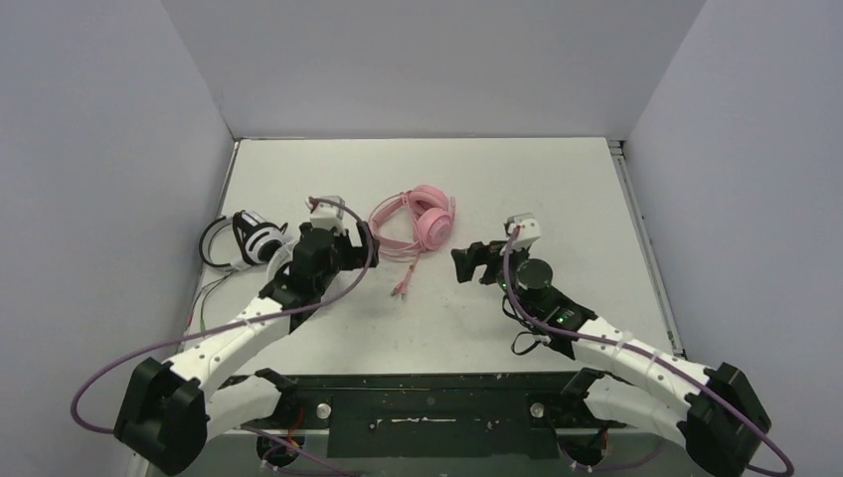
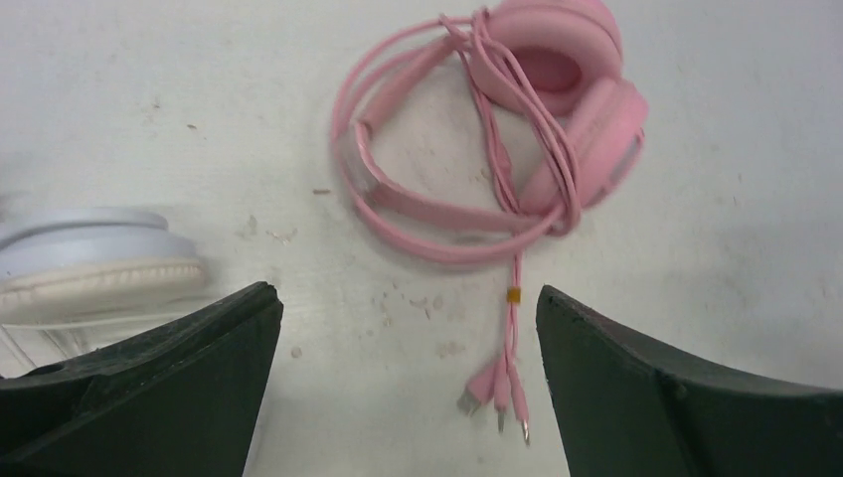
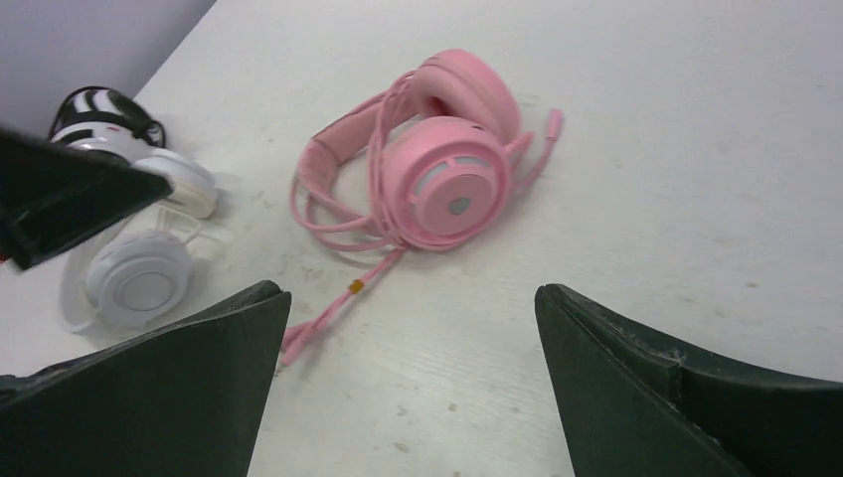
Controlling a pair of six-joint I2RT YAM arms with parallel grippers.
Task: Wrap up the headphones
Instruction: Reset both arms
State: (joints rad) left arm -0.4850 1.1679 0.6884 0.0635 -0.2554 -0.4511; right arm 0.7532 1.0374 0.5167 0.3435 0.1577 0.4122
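White tabletop [image 1: 557,179], and I've got the left fingers [image 2: 149,397] and right fingers [image 3: 676,397] both spread wide, gripping nothing. Pink headphones [image 1: 429,221] lie between them, cable looped around (plugs [image 2: 497,393] trailing my way). White headset [image 3: 139,278] and black-and-white headset [image 3: 99,114] sit far left.
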